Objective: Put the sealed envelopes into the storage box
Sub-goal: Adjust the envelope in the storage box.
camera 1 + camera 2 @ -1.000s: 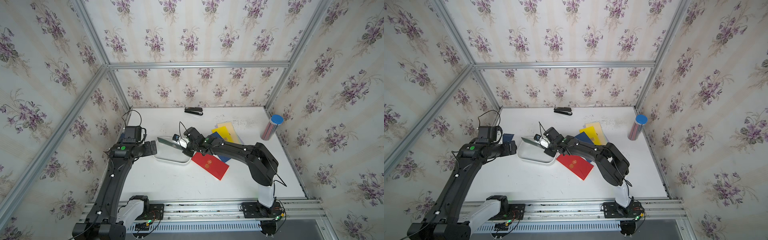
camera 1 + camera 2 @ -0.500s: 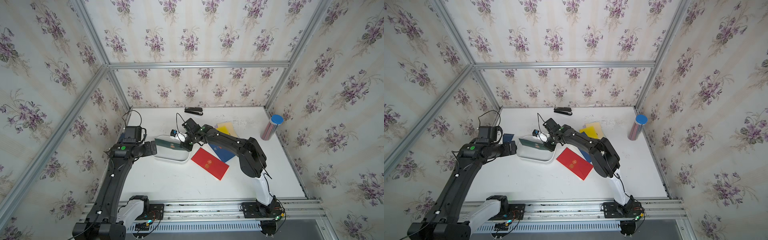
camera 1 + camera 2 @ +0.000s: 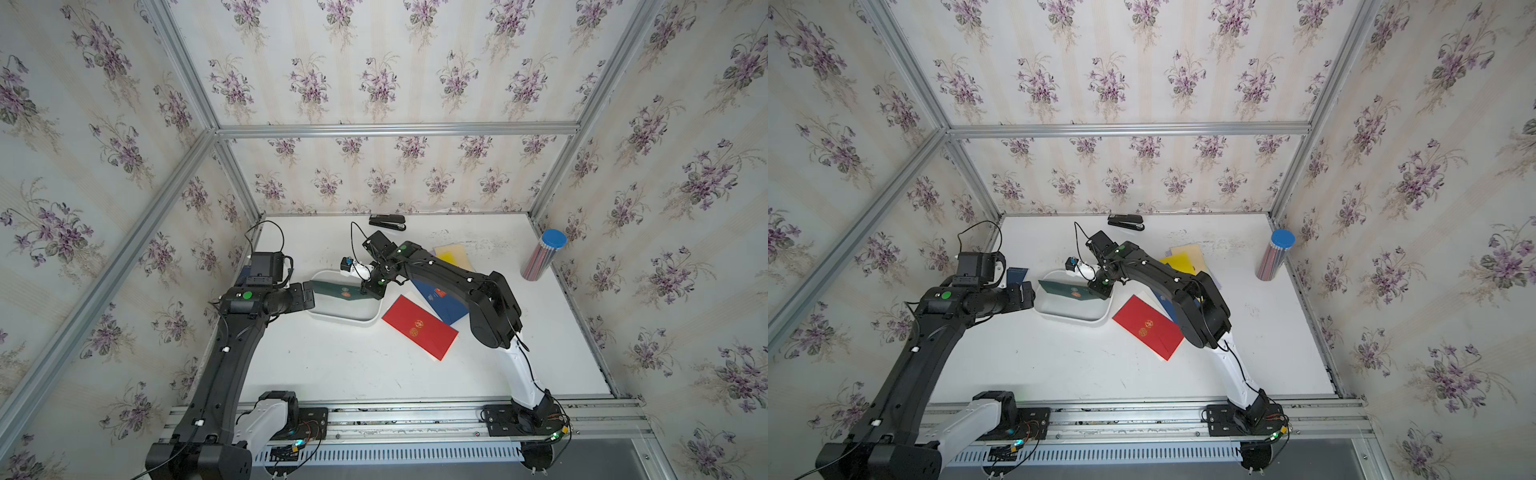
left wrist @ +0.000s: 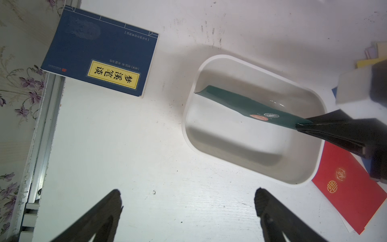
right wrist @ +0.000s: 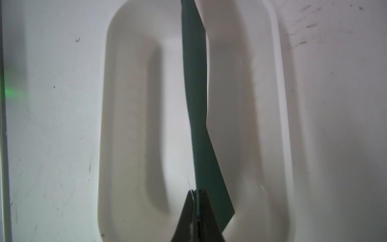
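Green envelope [image 4: 240, 104] is hanging over the inside of the storage box [image 4: 230, 59], turned partly on edge, with its seal sticker facing up. Its far end is reaching the box's short wall. I cannot tell whether it is touching there or sitting just clear.

The right fingers [image 4: 335, 121] are pinching the near end of this envelope, closed flat on the paper with no gap showing in the right wrist view. The box floor under it is showing bare white, so nothing else is lying in the box.

Just beside the box, on the bench [image 3: 332, 365], the red envelope [image 3: 419, 326] is lying flat, with the navy envelope [image 3: 446, 305] partly under the right arm. Farther back, the yellow envelope [image 3: 451, 255] is sitting on top of paler ones.

The left fingers [image 4: 268, 207] are standing spread wide and holding nothing, hovering over bare bench just short of the box.

Judgement: the task is only beginning. The first envelope is being delivered and is not yet released. At least the red, navy, yellow and paler ones are waiting.

Blue book [image 4: 100, 52], stapler [image 3: 387, 222] and pencil tube [image 3: 542, 255] are lying apart and are not part of the task.
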